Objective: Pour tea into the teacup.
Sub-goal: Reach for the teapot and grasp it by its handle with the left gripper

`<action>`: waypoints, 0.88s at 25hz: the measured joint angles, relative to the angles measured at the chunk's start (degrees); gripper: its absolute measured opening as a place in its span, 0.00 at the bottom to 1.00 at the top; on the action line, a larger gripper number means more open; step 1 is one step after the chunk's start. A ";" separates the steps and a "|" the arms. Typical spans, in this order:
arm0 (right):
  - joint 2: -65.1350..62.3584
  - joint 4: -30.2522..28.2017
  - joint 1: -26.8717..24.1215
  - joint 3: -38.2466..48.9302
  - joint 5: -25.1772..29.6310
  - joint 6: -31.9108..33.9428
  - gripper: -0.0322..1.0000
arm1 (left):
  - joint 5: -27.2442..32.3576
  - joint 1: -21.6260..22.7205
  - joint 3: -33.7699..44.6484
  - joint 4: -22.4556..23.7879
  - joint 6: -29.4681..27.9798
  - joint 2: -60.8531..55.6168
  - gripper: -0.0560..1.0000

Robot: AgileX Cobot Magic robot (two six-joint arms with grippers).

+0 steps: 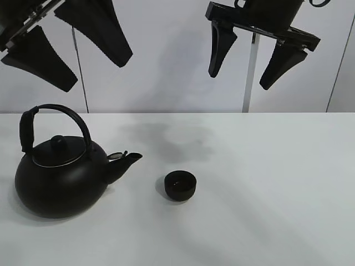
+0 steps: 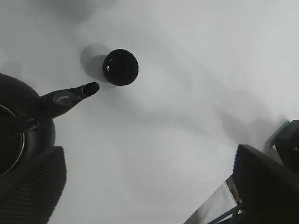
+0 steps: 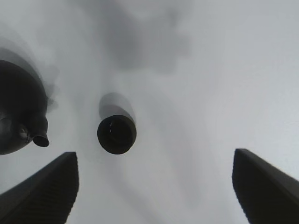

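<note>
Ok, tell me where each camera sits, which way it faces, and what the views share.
Exterior high: mounted high off the arms, looking down on the table, kettle and teacup; left end effector and right end effector hang open above.
Left wrist: on the left arm, facing down at the kettle's spout and teacup; both its fingers show.
Right wrist: on the right arm, facing down over the teacup; both fingers show.
Shared: both wrist views see teacup and spout.

Robot test laboratory: plain white desk [image 1: 266, 194], white panelled wall [image 1: 166, 55] behind its far edge, left pincer [image 1: 97, 73] and right pincer [image 1: 239, 81] hanging overhead.
</note>
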 joint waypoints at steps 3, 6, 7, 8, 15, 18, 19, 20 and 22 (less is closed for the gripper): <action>-0.34 -0.22 0.00 0.00 0.00 0.05 0.62 | 0.00 0.00 0.00 0.00 0.00 0.00 0.71; -1.39 -0.64 -0.42 0.00 0.02 0.05 0.62 | 0.00 0.00 0.00 0.00 0.00 0.00 0.71; -1.66 -0.77 -0.65 0.00 0.02 0.05 0.62 | 0.00 0.00 0.00 0.00 0.00 0.00 0.71; -2.05 -0.83 -1.04 0.00 0.07 0.05 0.62 | 0.00 0.00 0.00 0.00 0.00 0.00 0.71; -3.07 -1.04 -2.84 0.00 0.09 0.05 0.62 | 0.00 0.00 0.00 0.00 0.00 0.00 0.71; -3.07 -1.04 -2.84 0.00 0.14 0.05 0.62 | 0.00 0.00 0.00 0.00 0.00 0.00 0.71; -3.07 -1.04 -2.84 0.00 0.14 0.05 0.62 | 0.00 0.00 0.00 0.00 0.00 0.00 0.71; -3.07 -1.04 -2.84 0.00 0.14 0.18 0.62 | 0.00 0.00 0.00 0.00 0.00 0.00 0.71; -3.07 -0.61 -2.84 0.00 0.14 0.23 0.62 | 0.00 0.00 0.00 0.00 0.00 0.00 0.71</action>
